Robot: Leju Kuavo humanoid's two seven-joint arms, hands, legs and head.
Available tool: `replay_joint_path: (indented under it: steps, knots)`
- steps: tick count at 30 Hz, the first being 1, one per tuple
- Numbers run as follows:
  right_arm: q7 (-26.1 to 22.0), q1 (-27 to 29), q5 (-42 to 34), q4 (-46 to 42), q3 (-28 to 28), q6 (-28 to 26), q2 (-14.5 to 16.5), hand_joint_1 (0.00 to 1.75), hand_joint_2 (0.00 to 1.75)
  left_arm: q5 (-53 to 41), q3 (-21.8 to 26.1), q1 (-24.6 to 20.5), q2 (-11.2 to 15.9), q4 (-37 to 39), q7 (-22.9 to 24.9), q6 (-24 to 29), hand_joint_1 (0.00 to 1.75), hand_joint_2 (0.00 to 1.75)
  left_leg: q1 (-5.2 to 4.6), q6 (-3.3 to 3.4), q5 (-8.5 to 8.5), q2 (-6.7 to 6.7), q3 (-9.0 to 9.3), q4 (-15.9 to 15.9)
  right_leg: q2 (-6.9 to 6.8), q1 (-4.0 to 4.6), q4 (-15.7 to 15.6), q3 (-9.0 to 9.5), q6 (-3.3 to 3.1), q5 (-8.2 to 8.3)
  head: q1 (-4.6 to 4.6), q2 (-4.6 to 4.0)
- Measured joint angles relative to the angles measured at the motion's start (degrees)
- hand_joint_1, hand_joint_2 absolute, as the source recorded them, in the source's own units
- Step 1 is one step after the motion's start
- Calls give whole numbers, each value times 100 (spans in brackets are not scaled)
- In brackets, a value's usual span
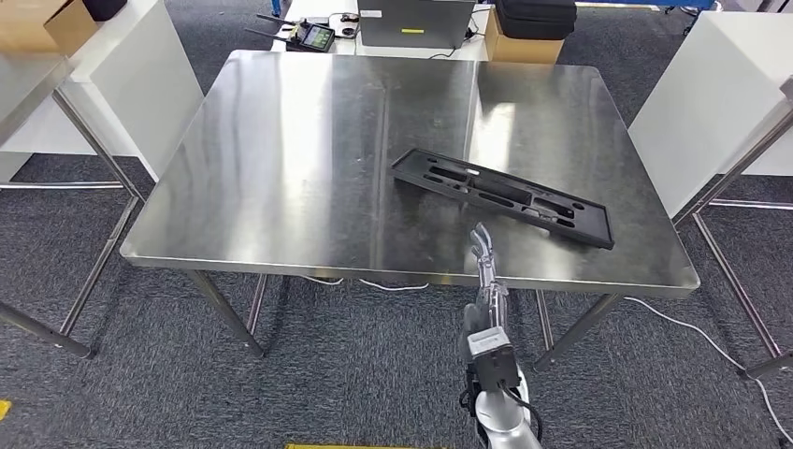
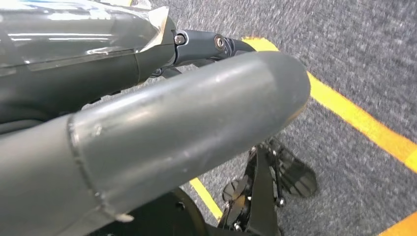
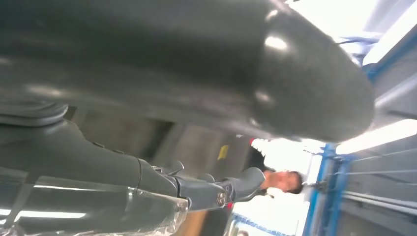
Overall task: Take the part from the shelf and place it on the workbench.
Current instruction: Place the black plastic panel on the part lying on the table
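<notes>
Steel, brushed and reflective, covers the bench [image 1: 281, 159], the largest thing in the head view, standing on grey carpet with white cabinets to its left and right and a cluttered desk beyond its far edge. On its right half lies the part [image 1: 505, 196], a long black tray with moulded slots, flat on the surface and angled so that one end points far-left and the other near-right, well inside the edges. Just near of it, the right robot hand [image 1: 484, 271] reaches over the bench's near edge, fingers straight and apart, grasping nothing and not touching the part. The left robot hand [image 2: 162, 123] hangs low over the carpet and its yellow floor lines; its fingers appear extended with nothing in them. The placing looks done, so the risk lies in the retreat: a fingertip swung right or forward could catch the tray's near rim and slide it on the slick steel towards the right edge.
</notes>
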Motion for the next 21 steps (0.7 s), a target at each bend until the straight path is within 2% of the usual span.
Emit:
replay_joint_path:
  steps: [1, 3, 4, 5, 6, 7, 9, 10, 11, 12, 13, 14, 15, 16, 17, 18, 19, 20, 21]
  knots:
    - [23, -48, 27, 264, -33, -78, -3, 0, 0, -18, -1, -4, -6, -1, 8, -2, 0, 0, -8, 63, 62, 13, -69, -7, 2, -5, 289, -123, -50, -229, 14, 0]
    - [117, -199, 83, 951, -110, -273, -9, 0, 0, -70, -7, -4, -8, -1, 49, -8, 0, 0, -44, 131, 184, 21, -235, -4, 7, 7, 1055, -377, -124, -679, 43, 1]
    - [199, -304, 157, 1358, -151, -442, -11, 0, 0, -103, -12, -3, -8, -1, 75, -9, 0, 0, -64, 143, 246, 25, -318, -1, 9, 17, 1331, -421, -116, -774, 44, 1]
    - [316, -430, 261, 1827, -187, -646, -12, 0, 0, -141, -19, -2, -8, -1, 98, -10, 0, 0, -83, 148, 305, 28, -396, 3, 11, 32, 1440, -376, -87, -764, 46, 1]
    - [451, -558, 373, 2314, -215, -845, -11, 0, 0, -174, -30, -1, -8, -1, 113, -10, 0, 0, -103, 150, 361, 29, -465, 7, 12, 58, 1333, -218, -54, -665, 48, 0]
    - [626, -681, 496, 2769, -231, -1013, -10, 0, 0, -212, -48, -1, -8, -1, 121, -11, 0, 0, -122, 148, 415, 27, -526, 10, 12, 83, 1039, 38, -43, -544, 48, 1]
    - [1213, -882, 766, 3590, -236, -1224, -5, 0, 0, -291, -109, -3, -16, 0, 131, -14, 0, 0, -158, 125, 519, 21, -609, 17, 6, 155, 181, 656, -114, -447, 47, 1]
    - [1599, -943, 889, 3930, -236, -1276, -3, 0, 0, -336, -142, -3, -20, 1, 138, -16, 0, 0, -172, 103, 574, 18, -632, 14, 1, 183, -156, 858, -164, -460, 41, 1]
    - [1989, -978, 985, 4238, -235, -1306, -2, 0, 0, -374, -173, -2, -23, 1, 146, -17, 0, 0, -175, 77, 624, 17, -644, 10, -4, 211, -359, 962, -208, -484, 36, 1]
    - [2349, -981, 1035, 4517, -241, -1304, -4, 0, 0, -407, -203, 3, -22, 1, 157, -19, 0, 0, -176, 46, 676, 16, -652, -1, -10, 228, -445, 975, -240, -474, 33, 1]
    - [2652, -959, 1049, 4762, -251, -1269, -6, 0, 0, -439, -229, 14, -19, -1, 173, -20, 0, 0, -166, 16, 716, 13, -666, -11, -13, 189, -450, 936, -272, -424, 28, 1]
    - [2937, -927, 1055, 4979, -263, -1216, -8, 0, 0, -470, -257, 24, -16, -2, 191, -21, 0, 0, -152, -19, 656, 11, -707, 29, -20, 154, -461, 907, -316, -361, 28, 1]
    - [3234, -890, 1067, 5182, -274, -1155, -8, 0, 0, -501, -285, 34, -13, -4, 214, -21, 0, 0, -135, -61, 482, 8, -771, 161, -29, 116, -475, 854, -369, -285, 13, 0]
    - [3498, -854, 1091, 5353, -283, -1094, -6, 0, 0, -528, -308, 41, -8, -5, 240, -19, 0, 0, -111, -104, 210, 7, -863, 410, -38, 75, -484, 793, -406, -207, -1, 1]
    - [3752, -818, 1127, 5502, -292, -1027, -10, 0, 0, -551, -333, 43, -6, -5, 264, -15, 0, 0, -84, -152, -121, 7, -964, 762, -45, 80, -482, 721, -428, -138, -16, 1]
    - [3973, -778, 1174, 5623, -301, -960, -19, 0, 0, -562, -358, 44, -3, -5, 285, -7, 0, 0, -55, -196, -381, 7, -1050, 1154, -54, 80, -476, 643, -434, -77, -31, 1]
    - [4153, -735, 1244, 5728, -307, -896, -29, 0, 0, -569, -379, 45, -1, -5, 303, 5, 0, 0, -24, -238, -508, 9, -1095, 1483, -64, 78, -467, 572, -417, -20, -31, 1]
    - [4316, -693, 1342, 5824, -306, -823, -41, 0, 0, -569, -395, 46, 1, -5, 320, 21, 0, 0, 12, -277, -494, 12, -1059, 1663, -75, 71, -450, 490, -396, 32, -31, 1]
    - [4450, -657, 1450, 5905, -289, -742, -52, 0, 0, -568, -404, 48, 3, -5, 338, 38, 0, 0, 51, -310, -372, 15, -922, 1643, -82, 58, -422, 407, -365, 77, -32, 1]
